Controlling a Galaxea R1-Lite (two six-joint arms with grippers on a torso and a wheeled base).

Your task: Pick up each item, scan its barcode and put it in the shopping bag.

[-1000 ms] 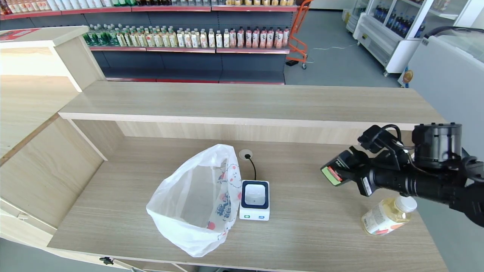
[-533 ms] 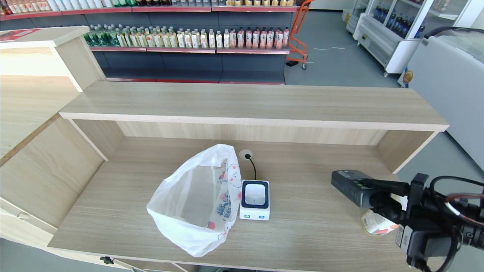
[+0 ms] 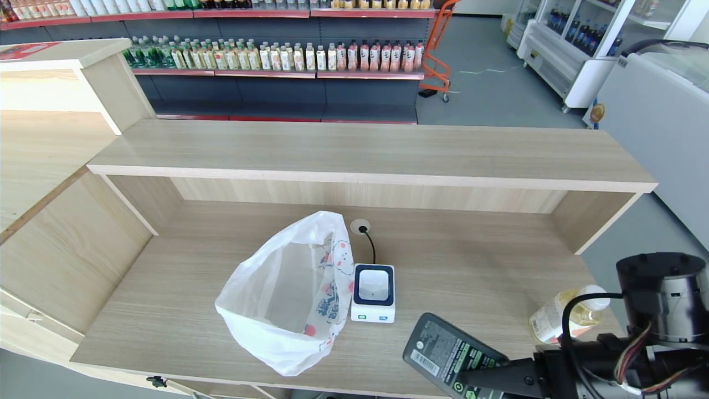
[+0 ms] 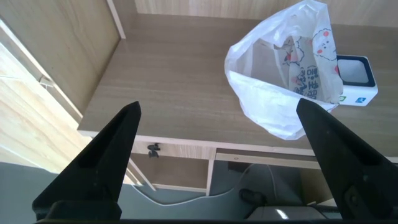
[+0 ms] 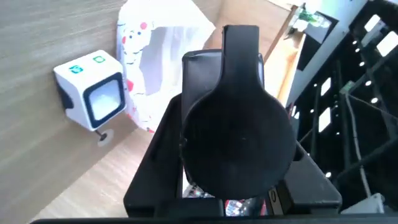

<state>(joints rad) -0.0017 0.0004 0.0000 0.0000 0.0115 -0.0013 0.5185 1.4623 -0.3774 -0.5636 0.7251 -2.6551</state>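
I've got the light wood counter [image 3: 471,266], a lower desk walled in at the back and sides by a raised ledge [image 3: 365,149]. The white shopping bag [image 3: 288,293] is slumped centre-left, mouth open. The white barcode scanner [image 3: 374,292] is right up against it on the robot's right, window facing up. Its black cable [image 3: 370,246] runs back to a round grommet hole [image 3: 360,225]. A yellowish white-capped bottle [image 3: 565,320] lies near the right edge, well apart from the scanner.

Right gripper [image 3: 472,380] low at near right, clamped on a dark pack [image 3: 443,349] (left gripper [image 4: 217,109] spread wide).
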